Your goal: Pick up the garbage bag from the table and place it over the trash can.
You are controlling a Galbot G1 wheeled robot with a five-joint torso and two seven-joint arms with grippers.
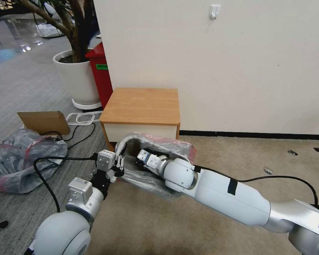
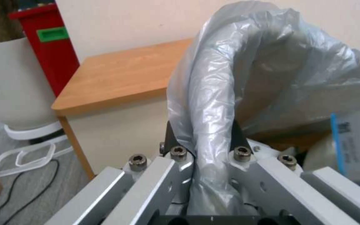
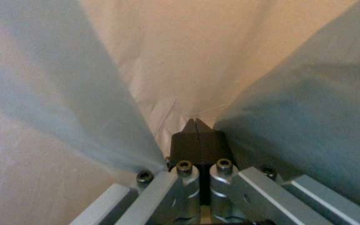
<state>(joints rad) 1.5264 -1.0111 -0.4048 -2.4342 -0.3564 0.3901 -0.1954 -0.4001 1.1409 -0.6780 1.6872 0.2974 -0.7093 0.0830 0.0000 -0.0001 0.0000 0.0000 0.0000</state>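
Observation:
The garbage bag (image 1: pixel 156 145), grey crinkly film with a pink-red rim, is held open in the air just in front of the table (image 1: pixel 141 104). My left gripper (image 1: pixel 119 160) is at the left edge of the bag's mouth. In the left wrist view its fingers (image 2: pixel 236 136) clamp both sides of the bag's bunched edge. My right gripper (image 1: pixel 141 156) reaches inside the bag's mouth. In the right wrist view its black fingertips (image 3: pixel 194 125) are pressed together, with bag film (image 3: pixel 180 62) all around them.
A red box-shaped bin (image 1: pixel 101 71) and a white planter (image 1: pixel 76 78) stand left of the table against the wall. A cardboard piece (image 1: pixel 44 122), a heap of grey-pink bags (image 1: pixel 21 163) and black cables (image 1: pixel 74 132) lie on the floor to the left.

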